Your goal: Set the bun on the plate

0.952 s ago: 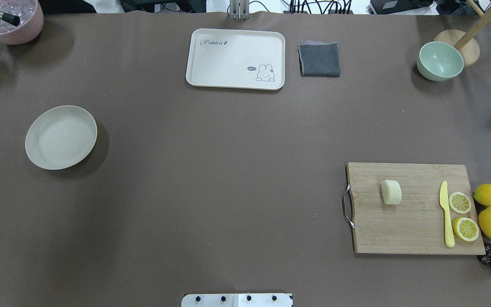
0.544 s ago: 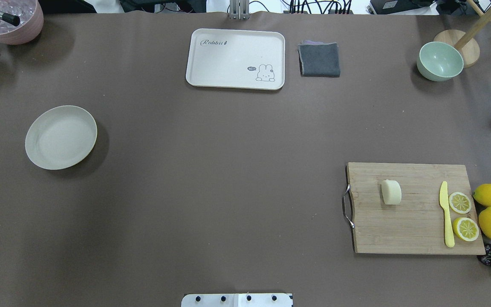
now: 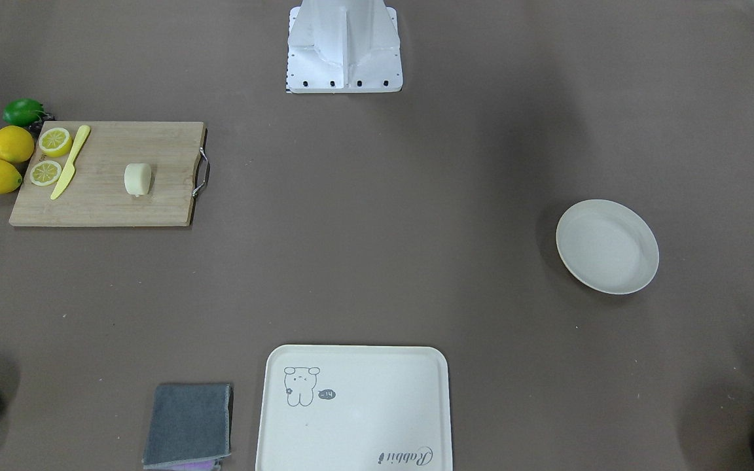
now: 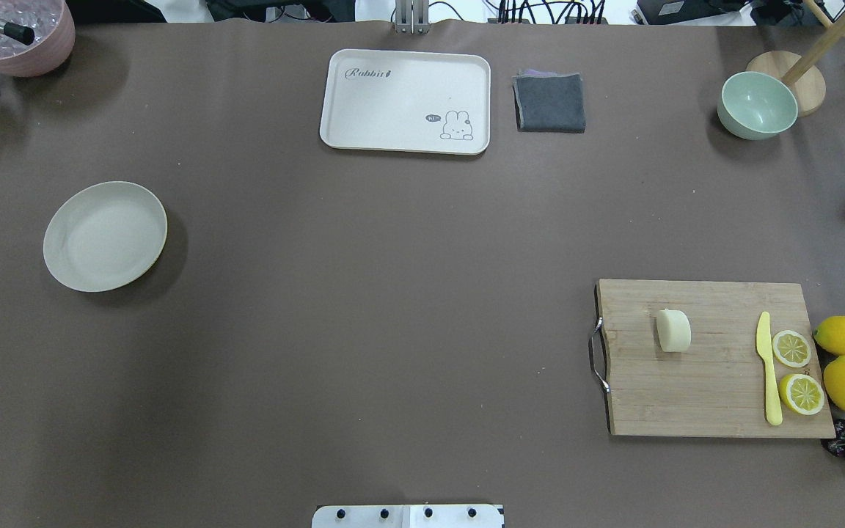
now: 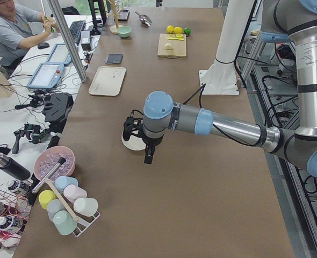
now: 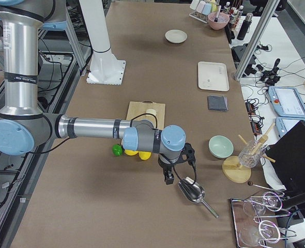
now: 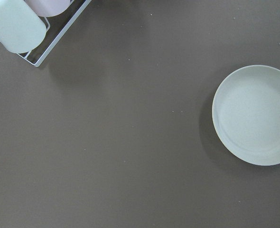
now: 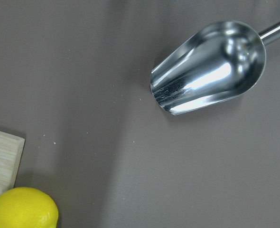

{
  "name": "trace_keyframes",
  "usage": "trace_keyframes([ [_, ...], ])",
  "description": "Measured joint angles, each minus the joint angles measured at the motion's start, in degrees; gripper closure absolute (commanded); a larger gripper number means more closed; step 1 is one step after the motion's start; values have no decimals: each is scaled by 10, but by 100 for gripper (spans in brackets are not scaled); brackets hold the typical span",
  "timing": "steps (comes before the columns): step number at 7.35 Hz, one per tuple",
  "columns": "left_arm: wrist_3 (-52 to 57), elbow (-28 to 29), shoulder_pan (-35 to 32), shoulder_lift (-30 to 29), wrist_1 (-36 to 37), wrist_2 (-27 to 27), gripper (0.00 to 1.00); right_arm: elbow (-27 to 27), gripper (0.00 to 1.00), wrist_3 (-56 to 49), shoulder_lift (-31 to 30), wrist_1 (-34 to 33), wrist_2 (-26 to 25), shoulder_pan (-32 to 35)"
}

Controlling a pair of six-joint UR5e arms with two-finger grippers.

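The silver, blue-jointed left arm [image 5: 228, 126] is stretched out level, the left gripper [image 5: 148, 155] pointed down; the right arm [image 6: 90, 126] and right gripper [image 6: 168, 176] are posed likewise. Finger spacing cannot be judged.

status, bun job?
Left tool near plate, right tool near scoop; both grippers empty, finger spacing unclear. Bun on board, untouched. Nothing between bun and plate.

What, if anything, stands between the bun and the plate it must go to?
Nothing visible. The bun sits on the cutting board; only bare table separates it from the plate. The tray lies off that line.
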Motion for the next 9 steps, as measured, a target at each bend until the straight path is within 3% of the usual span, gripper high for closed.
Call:
trace_keyframes([
  [5,-24,-45,-4,21,-5,-25,4,15,0,-5,-12,1,0,0],
  [9,-88,-7,35,12,-90,-70,6,37,0,12,-20,0,36,-1],
])
